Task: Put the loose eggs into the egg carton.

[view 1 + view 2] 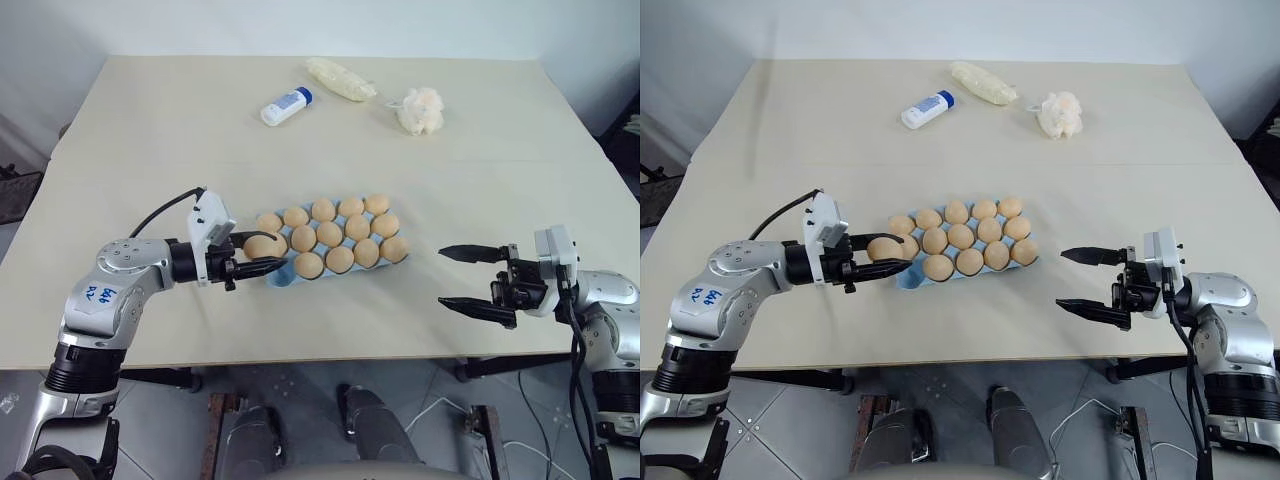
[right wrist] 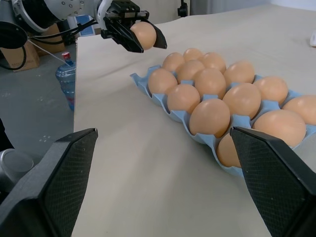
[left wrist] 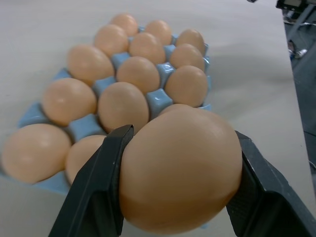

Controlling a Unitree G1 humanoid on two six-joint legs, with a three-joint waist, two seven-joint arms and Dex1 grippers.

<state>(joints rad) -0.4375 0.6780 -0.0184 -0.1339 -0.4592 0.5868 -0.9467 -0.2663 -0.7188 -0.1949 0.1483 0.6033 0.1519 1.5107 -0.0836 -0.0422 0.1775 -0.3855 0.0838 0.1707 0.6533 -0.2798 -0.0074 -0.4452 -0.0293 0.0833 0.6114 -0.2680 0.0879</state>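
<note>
While the left tool [image 1: 262, 257] grips an egg [image 1: 259, 246], the carton [image 1: 283, 279] looks nearly full.

Even, bright, diffuse light across table [image 1: 150, 130]; you get no hard glare. Soft short shadows under egg carton [image 1: 285, 280] and white bottle [image 1: 285, 107]. In left wrist view, soft highlights on held egg [image 3: 180, 168], which sits close to lens and looks oversized; far eggs slightly soft. In right wrist view, near fingers [image 2: 54, 182] blurred, background beyond table edge dimmer.
</note>
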